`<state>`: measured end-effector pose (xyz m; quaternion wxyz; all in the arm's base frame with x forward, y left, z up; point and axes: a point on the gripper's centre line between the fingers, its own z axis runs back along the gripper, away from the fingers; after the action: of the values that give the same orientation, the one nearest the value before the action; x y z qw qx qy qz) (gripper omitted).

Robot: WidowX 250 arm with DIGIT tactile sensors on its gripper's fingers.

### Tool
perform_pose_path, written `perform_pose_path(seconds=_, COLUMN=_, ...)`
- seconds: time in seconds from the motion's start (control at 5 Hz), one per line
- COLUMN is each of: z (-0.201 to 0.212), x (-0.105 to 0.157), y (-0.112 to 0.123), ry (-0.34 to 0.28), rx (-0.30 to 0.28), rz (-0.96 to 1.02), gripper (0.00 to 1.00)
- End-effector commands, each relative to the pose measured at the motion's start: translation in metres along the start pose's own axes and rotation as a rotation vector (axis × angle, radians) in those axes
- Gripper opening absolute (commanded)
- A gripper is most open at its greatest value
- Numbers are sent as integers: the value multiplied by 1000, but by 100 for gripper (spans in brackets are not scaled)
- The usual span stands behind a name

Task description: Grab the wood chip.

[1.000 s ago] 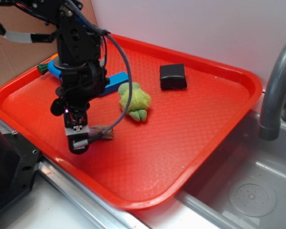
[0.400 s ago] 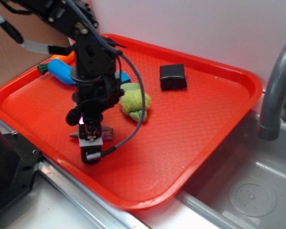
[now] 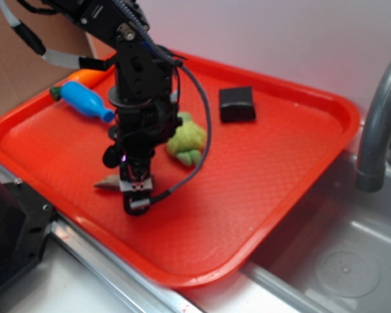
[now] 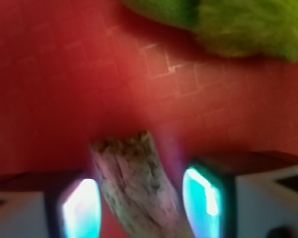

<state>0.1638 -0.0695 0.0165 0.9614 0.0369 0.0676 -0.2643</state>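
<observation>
Tray (image 3: pixel 280 169), red and waffle-textured, carries the black arm whose gripper (image 3: pixel 135 193) stands low near its front edge, jaws apart astride the wood chip (image 4: pixel 139 188), seemingly not yet squeezing it in the blurred wrist view, with a green plush toy (image 3: pixel 186 138) just behind.

Pale, evenly lit wall (image 3: pixel 280 39) behind the jaws; brown cardboard (image 3: pixel 13 72) off to their far left; steel sink (image 3: pixel 352 261) (grey faucet (image 3: pixel 375 124) rising beside it) well to their right.
</observation>
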Motion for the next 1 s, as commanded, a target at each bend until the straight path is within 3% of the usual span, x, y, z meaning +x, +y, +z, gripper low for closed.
perform_pose_path(seconds=0.0, z=73, x=-26, y=4, ry=-37, rx=51, rz=111, gripper=0)
perform_pose_path(seconds=0.2, z=121, x=-40, y=10, ry=-69, rx=2, rz=224, gripper=0)
perform_pose_path(seconds=0.4, z=160, x=-61, y=23, ry=-47, rx=-53, rz=452, gripper=0)
perform_pose_path(seconds=0.6, z=181, x=-102, y=41, ry=-150, rx=-39, rz=630, gripper=0)
perform_pose_path(seconds=0.8, z=188, x=-122, y=58, ry=-231, rx=0, rz=702, gripper=0)
